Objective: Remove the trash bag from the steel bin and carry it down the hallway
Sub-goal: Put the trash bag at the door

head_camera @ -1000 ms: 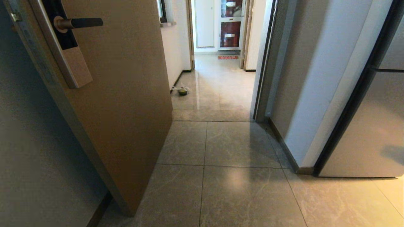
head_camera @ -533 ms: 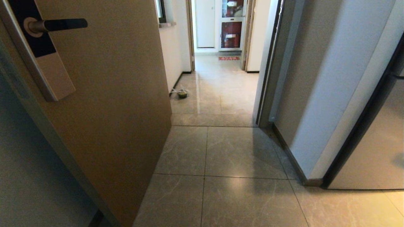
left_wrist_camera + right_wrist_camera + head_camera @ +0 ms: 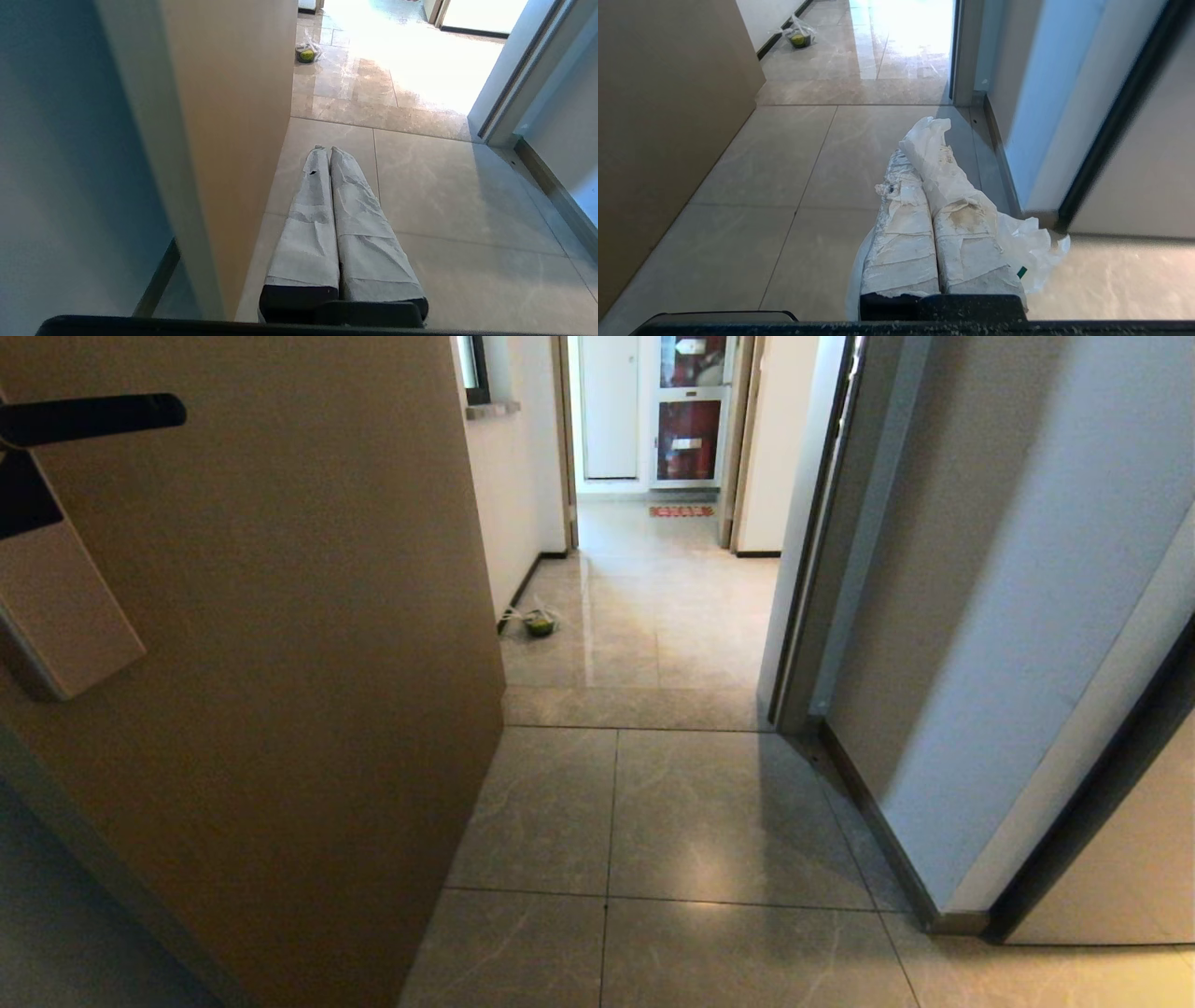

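Right gripper [image 3: 924, 140] clamped on trash bag [image 3: 1031, 247], plastic trailing beside fingers. Left gripper [image 3: 326, 150] pinched, empty. Hallway [image 3: 653, 607] ahead: steer centre, clear of open door [image 3: 327, 663], wall corner [image 3: 962, 919].

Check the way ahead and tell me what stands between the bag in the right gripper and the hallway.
Nothing blocks the middle. The right gripper is shut on the thin white plastic trash bag. The tan open door narrows the left side, the white wall corner the right, and a small green object sits by the hallway's left baseboard.
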`<state>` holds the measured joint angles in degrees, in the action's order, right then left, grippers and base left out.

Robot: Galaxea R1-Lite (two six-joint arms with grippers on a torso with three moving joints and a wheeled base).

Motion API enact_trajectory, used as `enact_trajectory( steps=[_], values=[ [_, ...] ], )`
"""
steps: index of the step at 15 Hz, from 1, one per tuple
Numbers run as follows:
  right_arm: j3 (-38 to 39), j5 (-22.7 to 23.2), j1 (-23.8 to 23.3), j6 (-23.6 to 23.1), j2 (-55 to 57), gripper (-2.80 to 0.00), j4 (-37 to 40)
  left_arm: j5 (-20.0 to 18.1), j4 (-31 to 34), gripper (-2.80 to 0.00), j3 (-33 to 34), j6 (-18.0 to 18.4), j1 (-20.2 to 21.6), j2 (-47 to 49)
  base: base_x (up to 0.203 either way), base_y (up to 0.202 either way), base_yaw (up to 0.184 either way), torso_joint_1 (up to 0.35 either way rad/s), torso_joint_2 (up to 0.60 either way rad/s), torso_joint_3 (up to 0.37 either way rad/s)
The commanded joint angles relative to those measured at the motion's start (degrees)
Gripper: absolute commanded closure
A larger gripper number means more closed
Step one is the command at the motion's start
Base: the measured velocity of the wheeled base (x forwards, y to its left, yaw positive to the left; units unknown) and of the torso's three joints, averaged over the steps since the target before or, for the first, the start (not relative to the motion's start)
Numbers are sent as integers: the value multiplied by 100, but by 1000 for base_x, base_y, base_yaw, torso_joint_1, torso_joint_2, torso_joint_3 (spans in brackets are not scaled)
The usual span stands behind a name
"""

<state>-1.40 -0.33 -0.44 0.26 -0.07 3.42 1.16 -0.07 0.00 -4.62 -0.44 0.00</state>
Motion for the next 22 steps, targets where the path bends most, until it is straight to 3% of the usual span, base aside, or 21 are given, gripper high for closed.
enact_trajectory(
  steps=[1,22],
  values=[
    [0,-2,0,0,-1,0,0,0,-1,0,-1,-10,0,0,193,0,-2,7,7,2],
    [0,-2,0,0,-1,0,0,-2,-1,0,0,-13,0,0,193,0,1,3,2,3]
  ],
)
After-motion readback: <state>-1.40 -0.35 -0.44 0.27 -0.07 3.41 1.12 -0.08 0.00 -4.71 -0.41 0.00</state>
